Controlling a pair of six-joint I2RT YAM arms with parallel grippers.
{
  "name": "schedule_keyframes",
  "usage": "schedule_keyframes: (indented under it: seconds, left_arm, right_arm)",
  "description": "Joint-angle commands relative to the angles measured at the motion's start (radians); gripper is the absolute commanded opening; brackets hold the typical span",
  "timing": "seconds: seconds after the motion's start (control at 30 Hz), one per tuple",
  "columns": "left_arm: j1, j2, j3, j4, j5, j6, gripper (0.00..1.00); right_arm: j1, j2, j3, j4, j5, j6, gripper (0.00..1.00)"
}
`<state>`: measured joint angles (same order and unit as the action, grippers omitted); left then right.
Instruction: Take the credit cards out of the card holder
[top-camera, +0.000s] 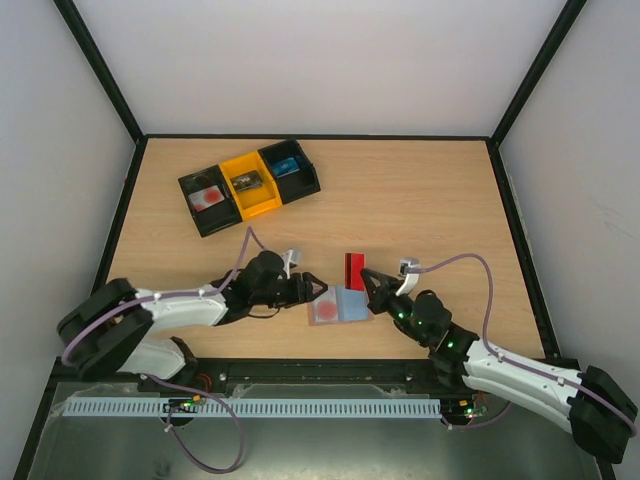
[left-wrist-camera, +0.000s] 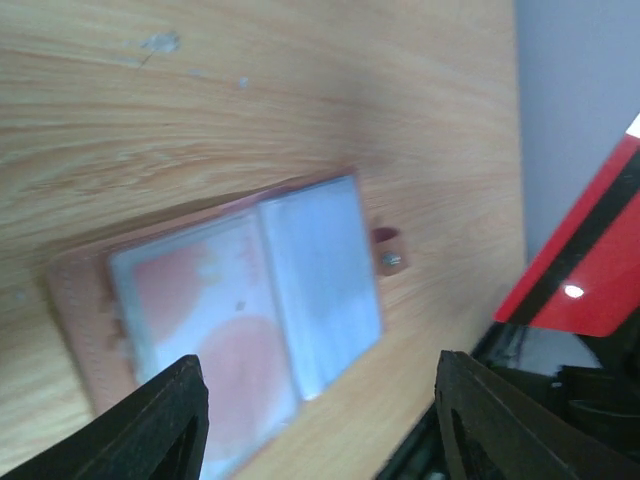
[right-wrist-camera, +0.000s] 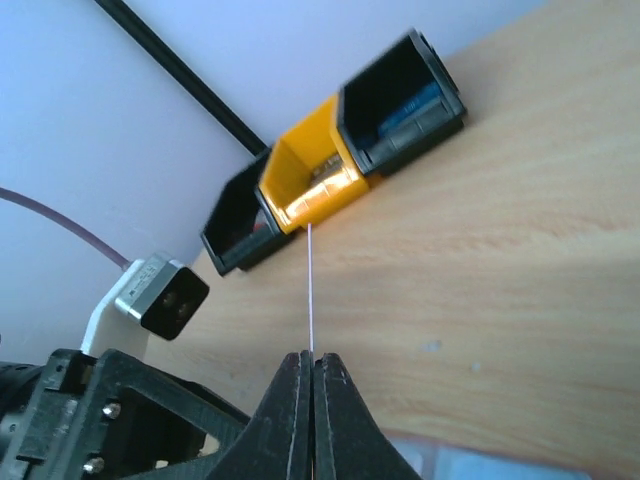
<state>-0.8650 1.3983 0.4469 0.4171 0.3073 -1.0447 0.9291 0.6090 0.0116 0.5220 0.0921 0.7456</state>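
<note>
The brown card holder (top-camera: 349, 304) lies open on the table between my two arms. Its clear sleeves show a pale card with a red circle (top-camera: 326, 310). In the left wrist view the holder (left-wrist-camera: 320, 270) lies flat with that card (left-wrist-camera: 200, 330) in its left sleeve. My left gripper (top-camera: 316, 291) is open, its fingers (left-wrist-camera: 160, 420) spread wide over the holder's edge with nothing held. My right gripper (top-camera: 369, 281) is shut on a red card with a black stripe (top-camera: 354, 266) and holds it clear of the holder. That card shows edge-on (right-wrist-camera: 311, 290) above the right gripper (right-wrist-camera: 312, 365), and at the right of the left wrist view (left-wrist-camera: 590, 260).
A row of three bins stands at the back left: a black one with a red-marked item (top-camera: 208, 198), a yellow one (top-camera: 250, 183) and a black one with a blue item (top-camera: 290, 168). They show in the right wrist view too (right-wrist-camera: 315, 180). Black frame rails edge the table.
</note>
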Motion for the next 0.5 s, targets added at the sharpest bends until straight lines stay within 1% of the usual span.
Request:
schedule_keyframes:
  seconds: [0.0,0.1,0.23,0.33,0.47]
  left_arm:
    - [0.016,-0.132,0.032,-0.107,-0.026,-0.027,0.66]
    - [0.040,-0.216,0.027,-0.138,-0.020,-0.071,0.67]
    - [0.070,-0.316,0.018,-0.169,-0.001,-0.144,0.67]
    - [0.074,-0.400,0.000,-0.190,-0.038,-0.203,0.65]
    - [0.076,-0.510,-0.005,-0.272,-0.111,-0.251,0.62]
  right_arm:
    - [-0.004,-0.013,-0.084,0.095,0.051,-0.147,0.02]
    - [-0.004,0.064,-0.056,0.128,0.047,-0.201,0.02]
    - [-0.002,0.191,-0.022,0.217,0.000,-0.281,0.02]
    - [-0.003,0.276,-0.001,0.279,-0.027,-0.315,0.02]
    - [0.005,0.397,0.069,0.280,-0.083,-0.387,0.02]
